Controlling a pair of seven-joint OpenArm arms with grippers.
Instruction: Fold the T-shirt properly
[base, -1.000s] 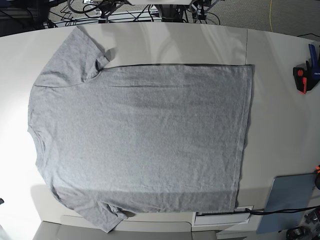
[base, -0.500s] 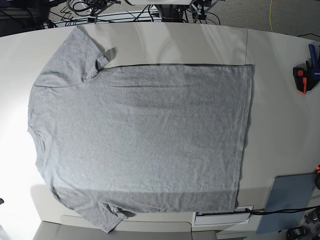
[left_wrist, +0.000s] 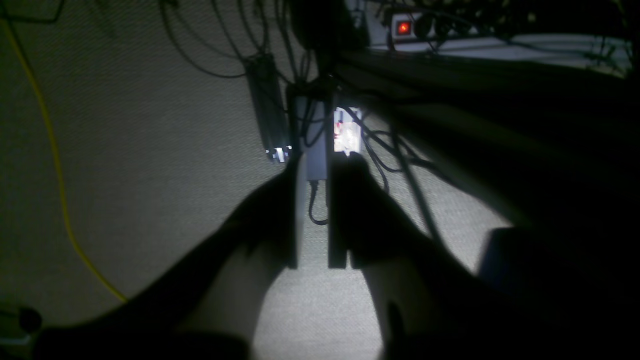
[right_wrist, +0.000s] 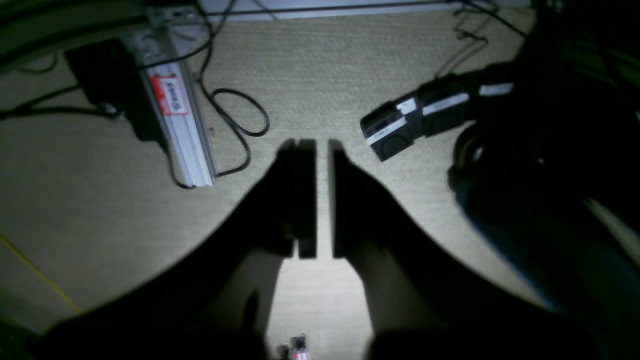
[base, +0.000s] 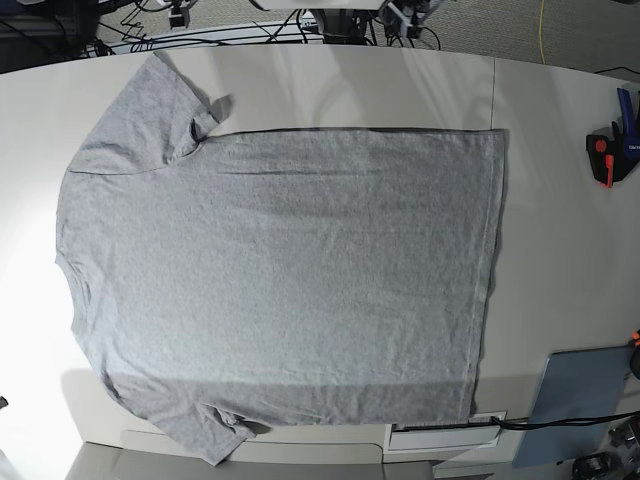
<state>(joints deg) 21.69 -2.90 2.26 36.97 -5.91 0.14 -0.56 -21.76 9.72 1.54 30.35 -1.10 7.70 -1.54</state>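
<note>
The T-shirt (base: 280, 285) lies flat, plain side up, unchanged over the last second; no fold begun; left gripper (left_wrist: 314, 212) and right gripper (right_wrist: 321, 200) hang over floor, jaws narrowly apart, empty.

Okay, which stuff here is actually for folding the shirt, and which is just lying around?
For the job:
- T-shirt, spread flat, plain side up

Lying about:
- black and orange clamp on the table
- grey-blue board
- cables and yellow cord on the floor

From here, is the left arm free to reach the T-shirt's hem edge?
Probably yes: the T-shirt lies flat with nothing on it, its hem toward the base view's right. The left gripper hangs empty over the floor.
</note>
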